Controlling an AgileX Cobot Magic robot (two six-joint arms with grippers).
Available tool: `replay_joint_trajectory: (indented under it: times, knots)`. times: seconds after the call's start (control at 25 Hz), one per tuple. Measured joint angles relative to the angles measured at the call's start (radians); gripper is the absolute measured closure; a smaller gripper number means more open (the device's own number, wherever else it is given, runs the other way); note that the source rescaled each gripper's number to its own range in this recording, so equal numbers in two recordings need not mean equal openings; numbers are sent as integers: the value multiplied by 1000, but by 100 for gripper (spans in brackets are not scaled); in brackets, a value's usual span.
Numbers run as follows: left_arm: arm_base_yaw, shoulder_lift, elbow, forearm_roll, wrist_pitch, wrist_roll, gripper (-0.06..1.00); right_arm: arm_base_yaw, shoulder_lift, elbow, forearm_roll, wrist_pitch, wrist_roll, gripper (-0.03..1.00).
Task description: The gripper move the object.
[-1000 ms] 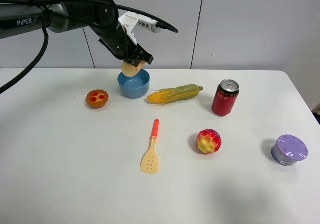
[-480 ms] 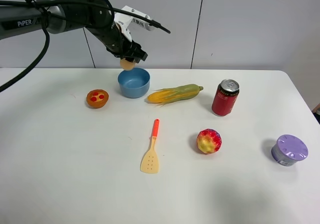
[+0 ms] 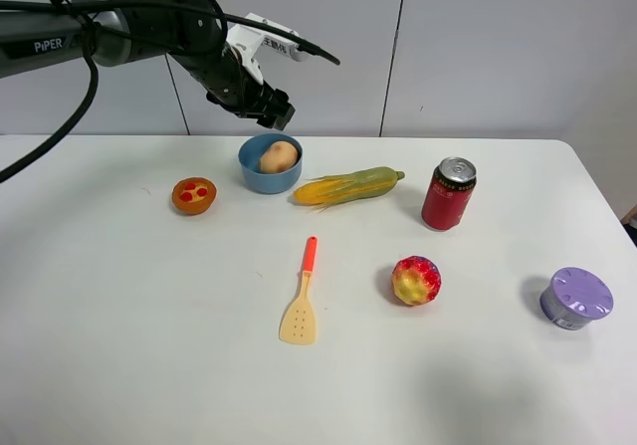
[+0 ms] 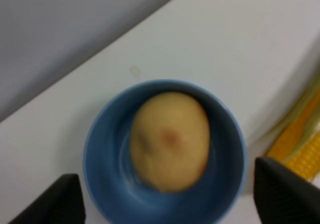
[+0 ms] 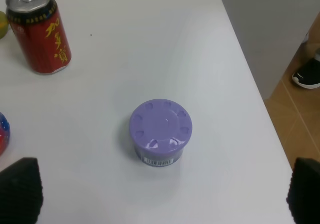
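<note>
The tan toy potato (image 3: 279, 155) lies inside the blue bowl (image 3: 249, 171) at the back of the table. My left gripper (image 3: 271, 114) hangs just above and behind the bowl, open and empty. In the left wrist view the potato (image 4: 170, 139) fills the middle of the bowl (image 4: 100, 154), with my left gripper (image 4: 170, 199) spread wide, its black fingertips (image 4: 55, 199) apart at either side. My right gripper (image 5: 162, 191) is open and empty, with its fingertips (image 5: 20, 189) at the frame's corners; it does not show in the exterior view.
A corn cob (image 3: 348, 185) lies right of the bowl, then a red can (image 3: 449, 194). A small toy pizza (image 3: 193, 195) sits left. A spatula (image 3: 302, 301), a red-yellow ball (image 3: 416, 280) and a purple lidded tub (image 3: 575, 298) (image 5: 161, 129) lie nearer, the tub close to the table's right edge.
The left gripper held the potato above the bowl, then opened. The potato has dropped into the blue bowl. The gripper has stayed above it.
</note>
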State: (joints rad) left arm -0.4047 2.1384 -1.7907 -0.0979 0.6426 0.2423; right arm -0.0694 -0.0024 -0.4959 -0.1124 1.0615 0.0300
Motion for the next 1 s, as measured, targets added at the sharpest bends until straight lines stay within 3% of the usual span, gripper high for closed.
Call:
replay_joint_trajectory:
  times: [0.88,1.0]
  knots:
    - [-1,-512,0,41,431,-19,21,0,0,0,0,0,0,-3]
    - [22,-606,0,41,464,-16,15,0,0,0,0,0,0,-3]
